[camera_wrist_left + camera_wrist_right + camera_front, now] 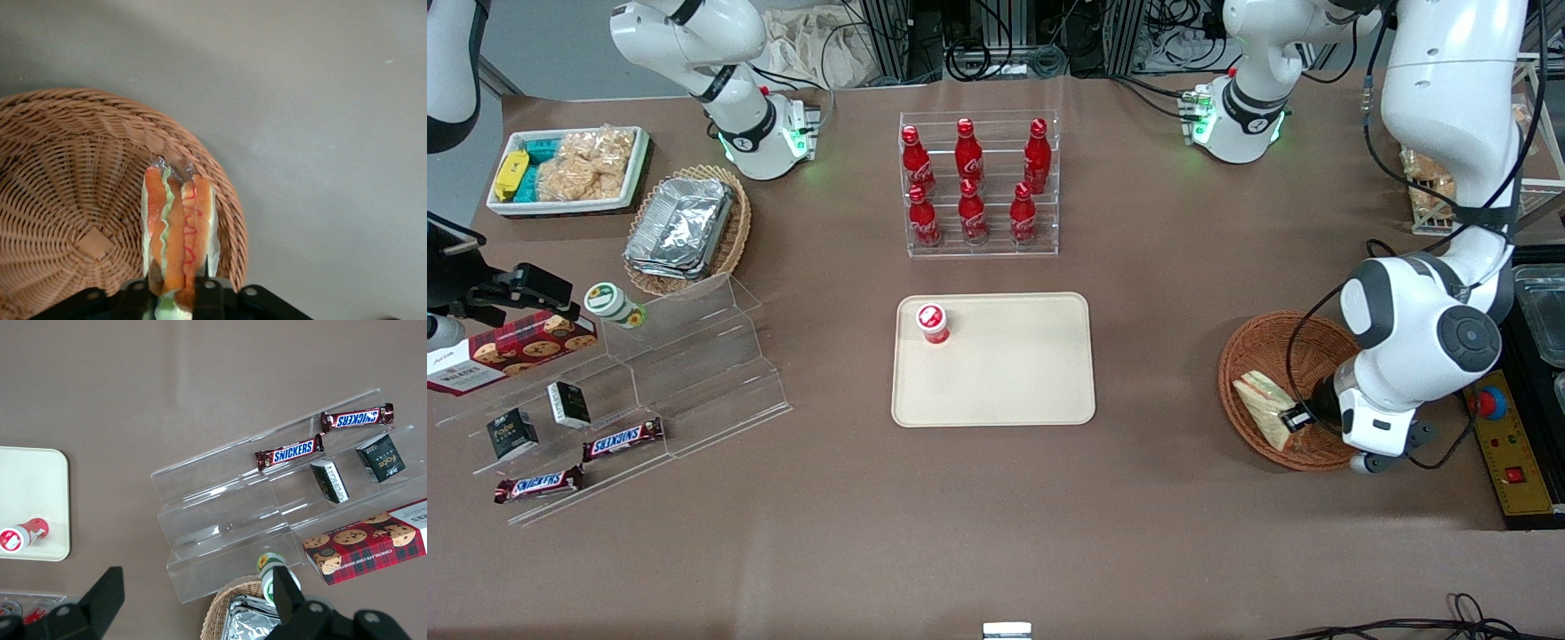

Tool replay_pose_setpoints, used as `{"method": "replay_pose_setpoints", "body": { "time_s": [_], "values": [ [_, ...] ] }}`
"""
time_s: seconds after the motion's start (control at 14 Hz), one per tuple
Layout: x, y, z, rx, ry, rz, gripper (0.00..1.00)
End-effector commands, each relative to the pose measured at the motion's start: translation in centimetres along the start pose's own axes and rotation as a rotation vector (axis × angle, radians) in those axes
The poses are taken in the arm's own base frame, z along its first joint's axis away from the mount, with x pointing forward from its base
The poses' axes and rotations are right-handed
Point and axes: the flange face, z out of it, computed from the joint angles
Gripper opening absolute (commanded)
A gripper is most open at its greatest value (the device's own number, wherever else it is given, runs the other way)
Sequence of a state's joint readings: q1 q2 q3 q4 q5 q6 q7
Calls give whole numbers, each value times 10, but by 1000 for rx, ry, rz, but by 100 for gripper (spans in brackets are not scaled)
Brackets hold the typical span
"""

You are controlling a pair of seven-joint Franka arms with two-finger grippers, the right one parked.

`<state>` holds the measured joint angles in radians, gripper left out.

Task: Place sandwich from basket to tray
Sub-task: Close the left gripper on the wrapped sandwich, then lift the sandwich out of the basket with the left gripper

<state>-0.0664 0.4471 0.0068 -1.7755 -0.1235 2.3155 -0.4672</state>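
A matte brown table point(1174, 533) carries everything, with cables and metal framing along its edge farthest from the front camera. Toward the working arm's end sits the round reddish-brown woven wicker basket point(1249, 351), and inside it the clear-wrapped triangular sandwich point(1263, 407) of pale bread with orange and green filling stands on edge against the woven wall. The left arm's black gripper point(1303, 418) reaches down into the basket, its fingers closed around the sandwich's filling edge, as the wrist view point(175, 293) shows. The flat cream-beige rectangular plastic tray point(1005, 373) lies at the table's middle, well apart from the basket, with a small red-capped bottle point(932, 322) standing near one corner. A clear rack of red cola bottles point(976, 182) stands farther from the front camera.
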Motion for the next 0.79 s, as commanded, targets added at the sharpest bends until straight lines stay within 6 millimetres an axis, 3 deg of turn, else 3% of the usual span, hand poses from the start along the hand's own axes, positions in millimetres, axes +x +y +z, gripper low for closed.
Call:
{"method": "replay_pose_setpoints", "body": {
  "time_s": [0.0,0.14,0.36,0.71],
  "values": [
    [0,11,-72,-22,11,-2,2],
    [-3,16,-121,-15,3,14,2],
    [-28,16,-199,12,-5,52,2],
    [-108,51,-319,42,-35,130,2]
  ]
}}
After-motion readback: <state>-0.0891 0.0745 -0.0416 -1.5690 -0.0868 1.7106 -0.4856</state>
